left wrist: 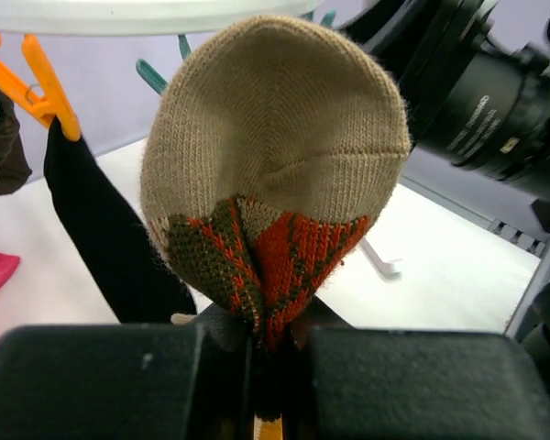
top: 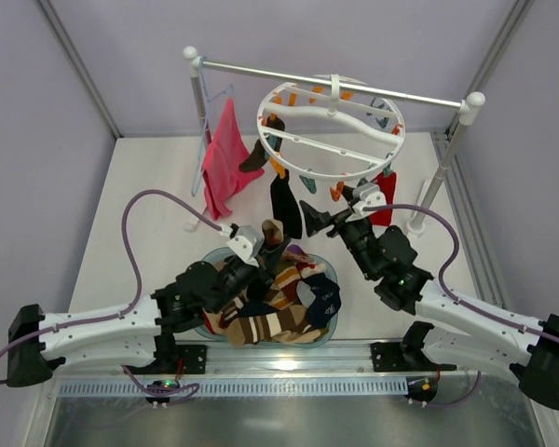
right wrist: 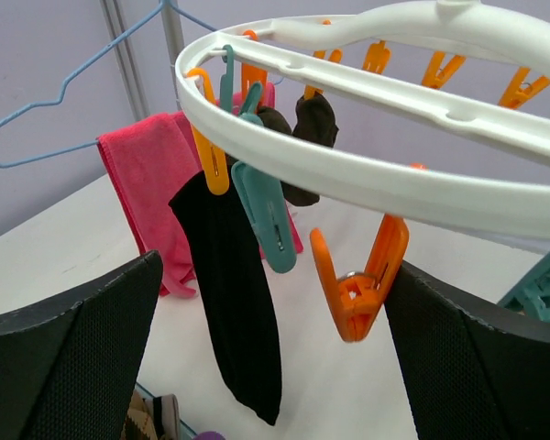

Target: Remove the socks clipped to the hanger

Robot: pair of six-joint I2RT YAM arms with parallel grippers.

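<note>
Left hand (left wrist: 270, 367) clamped shut on patterned sock (left wrist: 275, 165) (centre frame); recommend lowering over basin (top: 334, 272) before releasing; right hand (right wrist: 275, 330) gapes, empty.

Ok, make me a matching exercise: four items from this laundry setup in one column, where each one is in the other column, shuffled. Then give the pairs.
1. black sock
2. tan patterned sock
3. pink cloth
4. red sock

A. pinched in the left tool
B. hangs by the left white post
C. hangs from the white ring under an orange clip
D. hangs at the ring's right side

Pairs: 1-C, 2-A, 3-B, 4-D
</note>
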